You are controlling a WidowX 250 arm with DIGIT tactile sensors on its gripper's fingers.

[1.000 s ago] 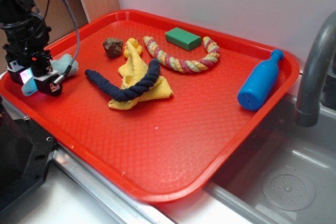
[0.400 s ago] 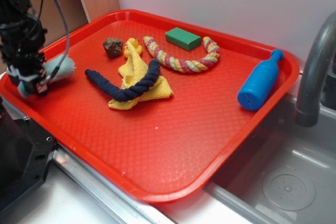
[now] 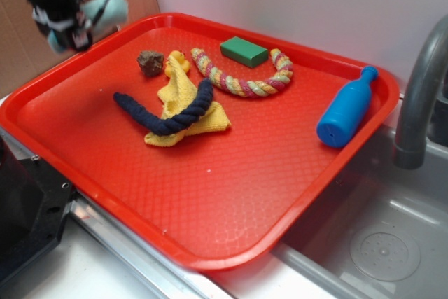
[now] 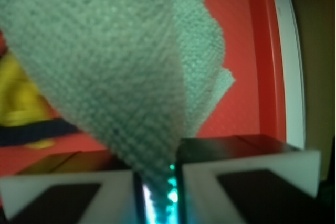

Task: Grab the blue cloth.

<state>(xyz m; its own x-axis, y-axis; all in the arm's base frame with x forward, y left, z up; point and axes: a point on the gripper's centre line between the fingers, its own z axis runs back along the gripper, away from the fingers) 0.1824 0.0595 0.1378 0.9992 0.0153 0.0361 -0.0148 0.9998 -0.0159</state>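
Pale-blue knit fills the wrist view: the blue cloth [image 4: 105,72] is pinched between the nearly closed jaws of the pincer [image 4: 157,182]. In the exterior view that pincer [image 3: 66,26] hangs clear above the red tray [image 3: 231,194] at about ten o'clock, the cloth bunched beside it. Rightward lie the brown lump [image 3: 150,62], yellow cloth [image 3: 183,99], navy rope [image 3: 168,111], braided rope ring [image 3: 245,75], green block [image 3: 243,51] and blue bottle [image 3: 344,111]. The grab looks done; nothing obvious remains beyond keeping hold.

bare tray [image 3: 231,194] front, clutter behind
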